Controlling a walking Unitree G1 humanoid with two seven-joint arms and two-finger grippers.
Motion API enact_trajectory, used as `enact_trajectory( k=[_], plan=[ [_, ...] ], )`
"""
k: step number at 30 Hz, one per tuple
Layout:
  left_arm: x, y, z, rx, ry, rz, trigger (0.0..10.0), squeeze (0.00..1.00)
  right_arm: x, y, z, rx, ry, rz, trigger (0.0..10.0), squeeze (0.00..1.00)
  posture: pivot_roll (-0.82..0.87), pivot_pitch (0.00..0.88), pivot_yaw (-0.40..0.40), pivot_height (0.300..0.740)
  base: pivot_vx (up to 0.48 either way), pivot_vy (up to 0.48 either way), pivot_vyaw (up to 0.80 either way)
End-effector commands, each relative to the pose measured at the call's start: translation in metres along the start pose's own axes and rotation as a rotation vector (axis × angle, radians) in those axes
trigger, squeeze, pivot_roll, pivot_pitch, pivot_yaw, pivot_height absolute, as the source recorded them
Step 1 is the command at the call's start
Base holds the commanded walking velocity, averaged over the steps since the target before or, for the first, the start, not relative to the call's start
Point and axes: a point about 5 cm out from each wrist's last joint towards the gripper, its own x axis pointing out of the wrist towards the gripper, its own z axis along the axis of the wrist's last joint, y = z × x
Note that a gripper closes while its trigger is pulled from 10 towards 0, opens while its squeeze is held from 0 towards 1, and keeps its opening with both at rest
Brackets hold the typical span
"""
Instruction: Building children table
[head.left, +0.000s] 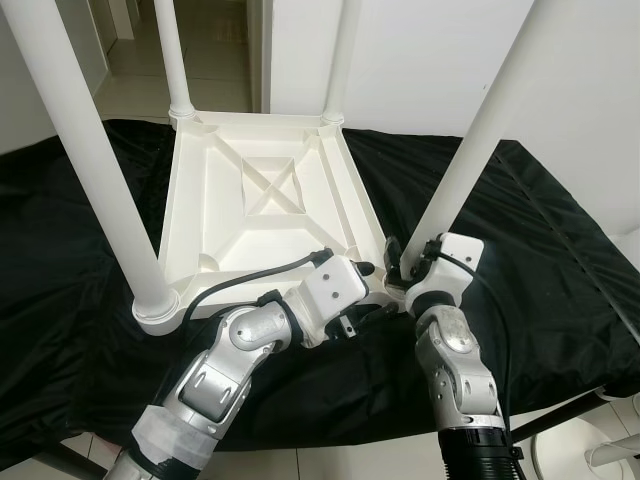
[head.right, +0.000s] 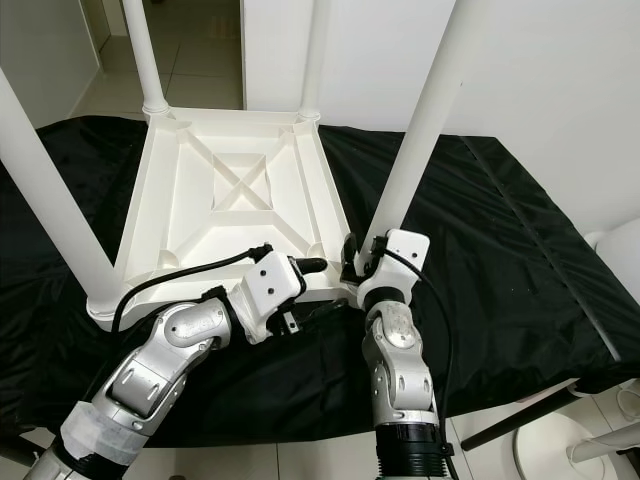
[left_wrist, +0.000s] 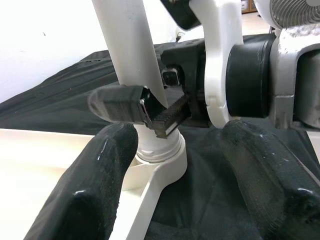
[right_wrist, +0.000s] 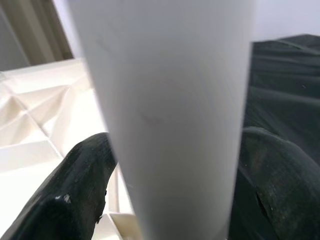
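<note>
Upside-down tabletop (head.left: 262, 200) on the black cloth (head.left: 560, 270), right gripper (head.left: 400, 262) clamped around the near-right leg (head.left: 470, 150) just above its corner socket (left_wrist: 162, 155). Left gripper (left_wrist: 170, 165) spread open beside that socket. Risk: leg tilts and binds if pushed off-axis.

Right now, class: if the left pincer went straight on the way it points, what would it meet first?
Most likely the socket collar at the foot of the white leg, which the right pincer grips; depth is uncertain.
</note>
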Motion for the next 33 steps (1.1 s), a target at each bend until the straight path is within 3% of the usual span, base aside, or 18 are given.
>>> enact_trajectory(
  k=[1, 2, 3, 12, 17, 27, 33],
  plan=[
    [0.002, -0.002, 0.000, 0.006, 0.000, -0.019, 10.0, 0.00, -0.012, -0.009, -0.010, -0.017, 0.032, 0.016, 10.0, 1.00, -0.03, 0.000, -0.091, 0.740, 0.000, 0.000, 0.00],
    [0.002, -0.002, 0.000, 0.006, 0.000, -0.019, 10.0, 0.00, -0.012, -0.009, -0.010, -0.017, 0.032, 0.016, 10.0, 1.00, -0.03, 0.000, -0.091, 0.740, 0.000, 0.000, 0.00],
    [0.001, -0.001, 0.000, 0.005, 0.000, -0.017, 10.0, 0.00, -0.015, -0.014, -0.010, -0.030, 0.031, 0.042, 10.0, 0.00, -0.04, 0.000, -0.088, 0.740, 0.000, 0.000, 0.00],
    [-0.002, 0.006, 0.000, 0.013, 0.004, -0.005, 10.0, 0.00, -0.022, -0.023, -0.010, -0.055, 0.044, 0.105, 10.0, 0.00, -0.05, 0.000, -0.079, 0.740, 0.000, 0.000, 0.00],
    [-0.006, 0.017, 0.000, 0.031, 0.011, 0.018, 10.0, 0.00, -0.026, -0.027, -0.008, -0.091, 0.052, 0.233, 10.0, 0.00, -0.06, 0.000, -0.067, 0.740, 0.000, 0.000, 0.00],
    [-0.008, 0.021, 0.006, 0.028, -0.005, 0.005, 10.0, 0.00, -0.012, -0.043, 0.000, -0.215, 0.081, 0.496, 10.0, 0.00, -0.05, 0.000, -0.046, 0.740, 0.000, 0.000, 0.00],
    [-0.007, 0.020, 0.008, 0.031, -0.012, -0.005, 10.0, 0.00, -0.003, -0.042, 0.002, -0.241, 0.106, 0.608, 10.0, 0.00, -0.04, 0.000, -0.049, 0.740, 0.000, 0.000, 0.00]
  ],
)
